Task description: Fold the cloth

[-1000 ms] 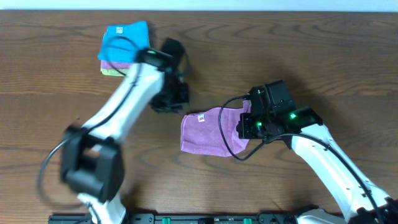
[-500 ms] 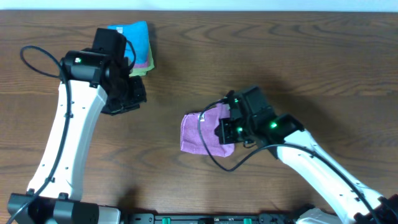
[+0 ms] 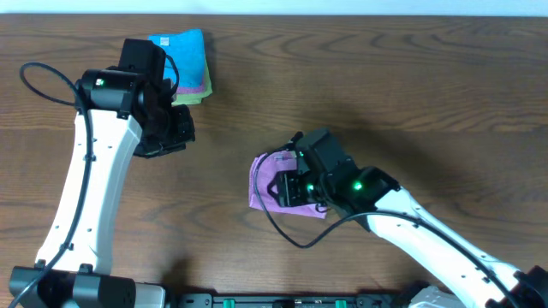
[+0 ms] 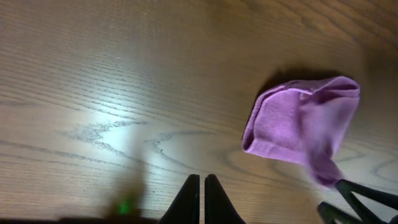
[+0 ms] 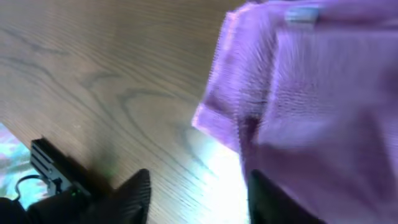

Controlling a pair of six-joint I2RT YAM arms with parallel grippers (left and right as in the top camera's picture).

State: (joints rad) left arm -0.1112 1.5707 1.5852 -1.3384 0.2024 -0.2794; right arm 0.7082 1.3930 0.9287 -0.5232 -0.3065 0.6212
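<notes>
Wood-grain table (image 3: 411,94) under bunched purple cloth (image 3: 264,177), right gripper (image 5: 199,177) over it

Bright even light, glare on table (image 4: 118,134), wrist views blurred

This is looking like a robotics lab bench: a white left arm (image 3: 90,192) and right arm (image 3: 428,244) are standing at a wood-grain tabletop (image 3: 411,94), trailing loose black cables (image 3: 38,81) and glowing with green status lights (image 3: 355,184). A black mounting rail (image 3: 282,300) is running along the near edge. A purple cloth (image 3: 270,175) and folded cloths (image 3: 184,60) are lying out as handling samples.
</notes>
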